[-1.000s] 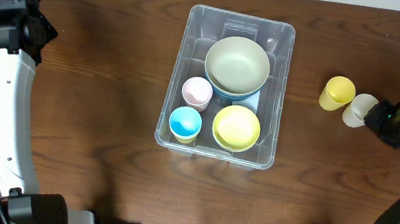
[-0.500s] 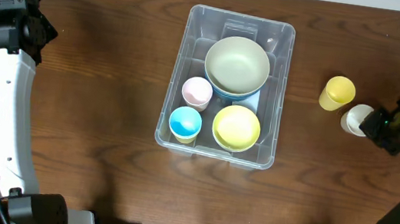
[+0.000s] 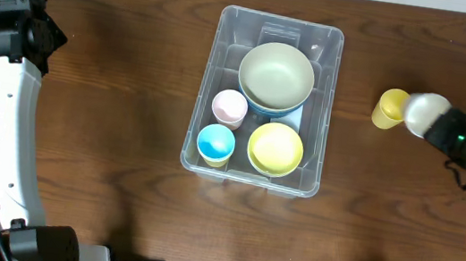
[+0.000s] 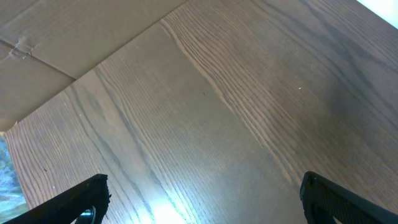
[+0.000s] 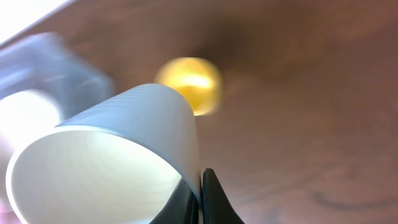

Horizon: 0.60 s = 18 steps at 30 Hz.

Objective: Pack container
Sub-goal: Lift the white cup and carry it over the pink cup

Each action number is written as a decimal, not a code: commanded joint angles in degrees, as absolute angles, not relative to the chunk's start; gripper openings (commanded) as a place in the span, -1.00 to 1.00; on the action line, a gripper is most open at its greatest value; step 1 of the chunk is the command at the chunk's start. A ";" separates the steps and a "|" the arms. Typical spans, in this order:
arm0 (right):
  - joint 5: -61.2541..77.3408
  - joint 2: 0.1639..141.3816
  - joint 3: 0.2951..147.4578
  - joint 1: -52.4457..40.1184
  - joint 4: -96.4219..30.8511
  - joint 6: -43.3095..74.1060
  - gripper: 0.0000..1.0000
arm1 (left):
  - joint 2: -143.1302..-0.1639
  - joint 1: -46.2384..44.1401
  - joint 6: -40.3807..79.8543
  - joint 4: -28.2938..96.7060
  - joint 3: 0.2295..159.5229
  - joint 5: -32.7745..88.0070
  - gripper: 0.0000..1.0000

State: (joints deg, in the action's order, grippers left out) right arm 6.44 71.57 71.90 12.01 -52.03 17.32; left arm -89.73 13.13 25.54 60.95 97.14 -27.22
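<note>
Right wrist view: right pincer (image 5: 200, 198) clenched on the rim of a tilted white cup (image 5: 118, 162), well above yellow cup (image 3: 391, 108). Container (image 3: 229, 22) sits mid-desk (image 3: 124, 134), well apart, holding bowls (image 3: 276, 75). Left pincer (image 4: 211, 205) released, over desk.

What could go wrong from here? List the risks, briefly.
1. The right gripper seems to pinch the white cup only at its rim, tilted; it may slip out.
2. The yellow cup stands well below the carried cup; a low swing toward the container could knock it over.
3. The container is crowded with bowls and cups; the white cup might land on a rim and tip.
</note>
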 commanded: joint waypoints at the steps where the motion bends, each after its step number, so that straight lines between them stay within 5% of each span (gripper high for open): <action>1: 7.94 70.50 75.46 3.33 -52.97 16.67 -0.97 | -89.95 13.32 26.04 61.04 97.36 -28.08 0.96; 11: 1.26 75.18 76.51 -24.27 -42.94 16.93 -0.97 | -89.95 13.32 26.04 61.04 97.36 -28.08 0.96; 18: -0.21 85.03 76.51 -34.89 -36.18 17.15 -0.98 | -89.95 13.32 26.04 61.04 97.36 -28.08 0.96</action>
